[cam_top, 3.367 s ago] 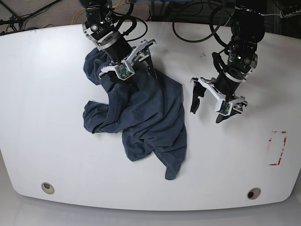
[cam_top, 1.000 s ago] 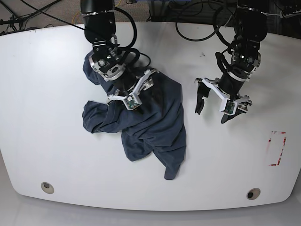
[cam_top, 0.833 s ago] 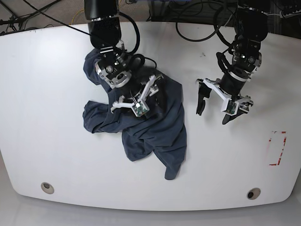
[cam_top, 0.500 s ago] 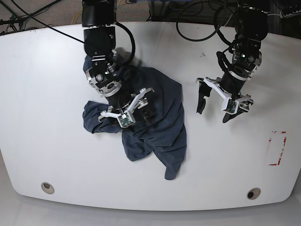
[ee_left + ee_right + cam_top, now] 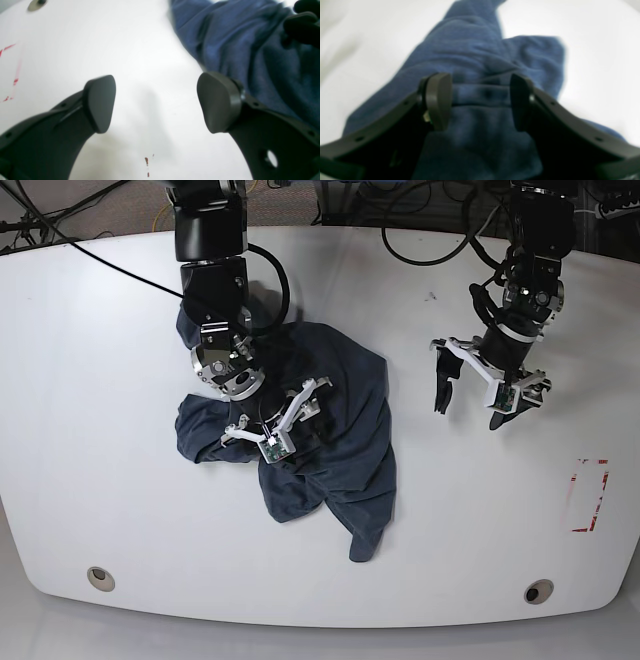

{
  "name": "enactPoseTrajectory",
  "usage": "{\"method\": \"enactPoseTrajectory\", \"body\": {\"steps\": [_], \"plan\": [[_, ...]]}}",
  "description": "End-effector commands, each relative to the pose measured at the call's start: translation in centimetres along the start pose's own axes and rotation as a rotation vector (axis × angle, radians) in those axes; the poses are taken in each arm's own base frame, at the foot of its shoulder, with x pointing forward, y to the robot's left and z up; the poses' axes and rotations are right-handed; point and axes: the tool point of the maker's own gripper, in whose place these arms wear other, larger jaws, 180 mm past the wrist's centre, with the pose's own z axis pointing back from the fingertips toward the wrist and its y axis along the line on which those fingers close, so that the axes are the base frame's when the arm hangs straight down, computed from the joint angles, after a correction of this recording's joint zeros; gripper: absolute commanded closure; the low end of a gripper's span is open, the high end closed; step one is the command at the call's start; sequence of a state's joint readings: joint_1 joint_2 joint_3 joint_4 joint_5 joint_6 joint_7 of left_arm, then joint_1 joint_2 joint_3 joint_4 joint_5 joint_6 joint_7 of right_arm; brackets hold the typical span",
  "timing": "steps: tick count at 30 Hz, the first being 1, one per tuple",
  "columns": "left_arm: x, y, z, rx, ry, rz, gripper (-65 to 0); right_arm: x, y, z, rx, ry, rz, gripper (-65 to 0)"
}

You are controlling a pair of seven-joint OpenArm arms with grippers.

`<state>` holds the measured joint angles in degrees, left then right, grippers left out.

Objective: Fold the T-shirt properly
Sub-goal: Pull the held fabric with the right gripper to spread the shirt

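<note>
The right pincer (image 5: 285, 420) is angled down over the crumpled T-shirt (image 5: 330, 430), its jaws parted with cloth seen between them; whether cloth is pinched cannot be told. The left pincer (image 5: 470, 395) is held open above bare white table (image 5: 120, 500), the T-shirt well apart to its side. Red marks (image 5: 590, 495) lie beyond it; cables (image 5: 420, 235) trail behind the table.

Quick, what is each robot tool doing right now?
Left tool: open, holding nothing, over the bare table.
Right tool: open, over the T-shirt, gripping nothing.
</note>
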<state>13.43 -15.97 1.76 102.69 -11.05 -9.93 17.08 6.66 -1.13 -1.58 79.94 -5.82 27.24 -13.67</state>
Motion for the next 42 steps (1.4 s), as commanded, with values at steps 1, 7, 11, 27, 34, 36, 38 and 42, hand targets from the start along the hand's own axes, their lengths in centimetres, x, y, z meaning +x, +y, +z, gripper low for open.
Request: {"method": "enactPoseTrajectory", "body": {"steps": [1,7,11,27,34,36,38,42], "plan": [[1.5,0.2,0.1,-0.003,-0.053,-0.012,-50.4,2.8,-1.4,-0.7,-0.016,-0.075,0.007,-35.3],[1.3,0.6,0.3,0.002,-0.047,-0.009,-50.5,3.2,-1.5,-2.5,0.007,-0.064,-0.007,-35.2],[1.4,0.6,0.3,0.001,-0.05,-0.008,-50.5,2.4,-1.5,-2.8,0.01,-0.045,-0.017,-35.3],[1.8,0.4,0.3,-0.011,-0.061,-0.011,-50.6,1.6,-1.2,-3.0,0.019,-0.026,-0.03,-35.3],[1.6,0.3,0.3,-0.008,-0.059,-0.007,-50.6,1.8,-1.4,-3.0,0.013,-0.035,-0.028,-35.2],[1.6,0.3,0.3,-0.009,-0.059,-0.007,-50.6,1.7,-1.3,-3.1,0.013,-0.031,-0.03,-35.3],[1.5,0.3,0.4,-0.009,-0.057,-0.007,-50.6,1.4,-1.2,-3.0,0.01,-0.025,-0.033,-35.4],[1.3,0.3,0.5,-0.007,-0.051,-0.007,-50.7,1.3,-1.3,-2.9,0.0,-0.025,-0.035,-35.5]]}}
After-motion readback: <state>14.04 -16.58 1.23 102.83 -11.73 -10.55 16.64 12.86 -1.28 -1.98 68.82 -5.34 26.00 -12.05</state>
